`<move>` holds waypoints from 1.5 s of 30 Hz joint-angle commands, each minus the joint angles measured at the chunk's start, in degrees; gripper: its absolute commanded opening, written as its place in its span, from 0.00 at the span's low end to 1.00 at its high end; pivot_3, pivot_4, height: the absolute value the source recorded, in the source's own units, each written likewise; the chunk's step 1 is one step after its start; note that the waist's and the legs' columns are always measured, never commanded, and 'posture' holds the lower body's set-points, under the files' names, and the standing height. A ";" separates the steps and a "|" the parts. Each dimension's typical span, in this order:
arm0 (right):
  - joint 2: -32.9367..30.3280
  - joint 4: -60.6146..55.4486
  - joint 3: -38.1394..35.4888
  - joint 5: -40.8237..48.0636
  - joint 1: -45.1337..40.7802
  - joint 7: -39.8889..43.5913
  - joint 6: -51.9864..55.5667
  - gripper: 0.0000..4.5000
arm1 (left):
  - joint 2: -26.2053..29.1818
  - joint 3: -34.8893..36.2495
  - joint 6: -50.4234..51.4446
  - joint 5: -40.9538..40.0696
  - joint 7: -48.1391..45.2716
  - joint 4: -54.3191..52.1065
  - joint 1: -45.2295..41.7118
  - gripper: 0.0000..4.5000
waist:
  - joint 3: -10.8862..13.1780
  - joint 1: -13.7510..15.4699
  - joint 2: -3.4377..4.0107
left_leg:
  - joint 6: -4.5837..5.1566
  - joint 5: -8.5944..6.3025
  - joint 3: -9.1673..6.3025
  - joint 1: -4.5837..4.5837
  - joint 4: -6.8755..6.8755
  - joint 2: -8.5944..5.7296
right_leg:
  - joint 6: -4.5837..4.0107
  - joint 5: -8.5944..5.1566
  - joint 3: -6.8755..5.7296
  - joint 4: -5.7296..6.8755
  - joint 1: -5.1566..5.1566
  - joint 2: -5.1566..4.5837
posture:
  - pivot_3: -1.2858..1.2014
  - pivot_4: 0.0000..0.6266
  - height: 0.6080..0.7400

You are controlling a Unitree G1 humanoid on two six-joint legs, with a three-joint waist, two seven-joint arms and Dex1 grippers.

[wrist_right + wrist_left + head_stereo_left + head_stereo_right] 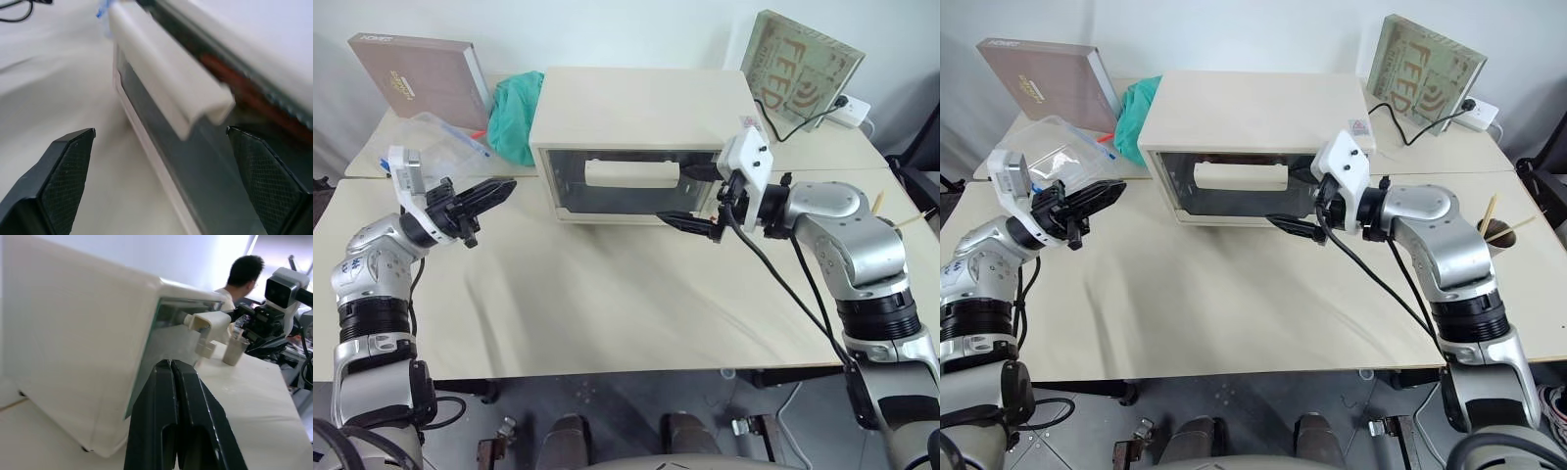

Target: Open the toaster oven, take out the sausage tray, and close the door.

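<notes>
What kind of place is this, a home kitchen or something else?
Probably a lab or office rather than a kitchen: the toaster oven stands on plain pushed-together tables, with books propped against a bare wall.

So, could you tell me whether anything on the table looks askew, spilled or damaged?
Nothing stands out. The cream-white boxy toaster oven sits squarely on the table, its glass-paned door shut, with no spills nearby. The open right pincer is level with the door's wide cream bar handle.

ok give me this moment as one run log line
stage: reaching for handle | door: closed | right gripper: open, at the handle, not gripping | left gripper: shut, empty, left of toaster oven
</notes>
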 commanded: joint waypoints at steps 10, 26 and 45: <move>-1.51 -13.26 0.79 5.66 4.68 6.58 5.65 1.00 | -0.12 0.68 2.32 -1.19 0.63 -2.63 -1.61 0.01 | 0.00 -1.00 0.00 | -0.01 0.01 0.16 0.00 -0.18 0.05 | 0.00 0.00 -0.02 0.20 -0.33 -0.01 | 0.52 0.24 1.00; 0.58 -19.32 4.20 3.55 11.25 3.35 7.03 1.00 | -5.12 -10.50 1.44 4.94 -6.46 3.70 -7.59 0.01 | -0.01 -2.17 -0.01 | -0.01 0.00 0.50 0.01 -0.23 0.07 | -0.01 0.00 -0.02 0.43 -0.67 -0.06 | 0.52 0.24 1.00; -11.38 -34.11 7.43 3.98 24.35 -3.28 24.72 1.00 | -6.20 -12.61 -1.51 8.54 -10.79 7.08 -9.18 0.01 | 0.05 -0.26 -0.16 | 0.08 -0.06 0.60 -0.07 0.19 -0.01 | -0.01 0.00 0.00 0.58 -0.69 -0.22 | 0.52 0.24 1.00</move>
